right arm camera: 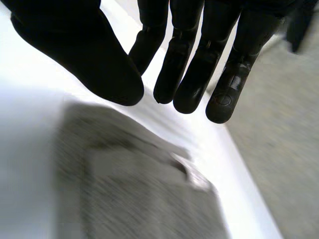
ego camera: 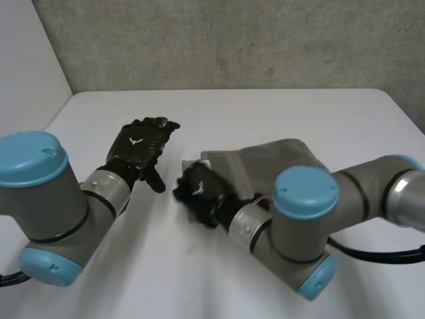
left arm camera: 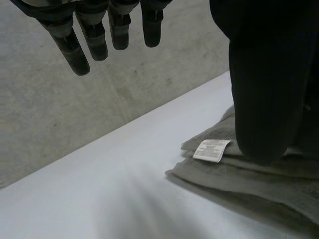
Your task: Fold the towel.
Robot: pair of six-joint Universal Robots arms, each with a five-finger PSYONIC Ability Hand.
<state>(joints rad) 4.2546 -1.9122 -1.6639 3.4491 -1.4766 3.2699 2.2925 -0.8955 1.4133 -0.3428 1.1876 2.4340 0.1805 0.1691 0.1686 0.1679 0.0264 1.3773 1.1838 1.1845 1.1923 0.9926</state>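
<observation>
The right hand (ego camera: pixel 199 193) hangs loose and empty. Its fingers (right arm camera: pixel 199 59) are straight and slightly spread, its thumb (right arm camera: pixel 89 59) stands apart from them, and nothing is pinched between. Just beneath its fingertips lies the grey towel (ego camera: pixel 265 163). From the head view the hand sits at the towel's edge, on the side facing the other hand. The fingertips do not rest on the cloth but hover above it.

The left hand (ego camera: pixel 138 151) is off the cloth, beside the right hand, over bare white tabletop (ego camera: pixel 299 113). It too is spread and empty, fingers extended and thumb pointing down toward the towel. Past that thumb, in its own wrist view, the towel shows as a low stack of several layers. A small white label (left arm camera: pixel 212 150) lies on an upper layer near the stack's corner.

The towel is a compact, roughly squared bundle running from the right hand's fingertips back under the right arm, and it lies flat on the tabletop.

As a judgement, the folding looks largely done. The cloth is already doubled over into layers and neither hand holds it. The layer edges near the label do not line up neatly, so what may be left is a last fold or some squaring-up. It is unclear whether any more is needed.
</observation>
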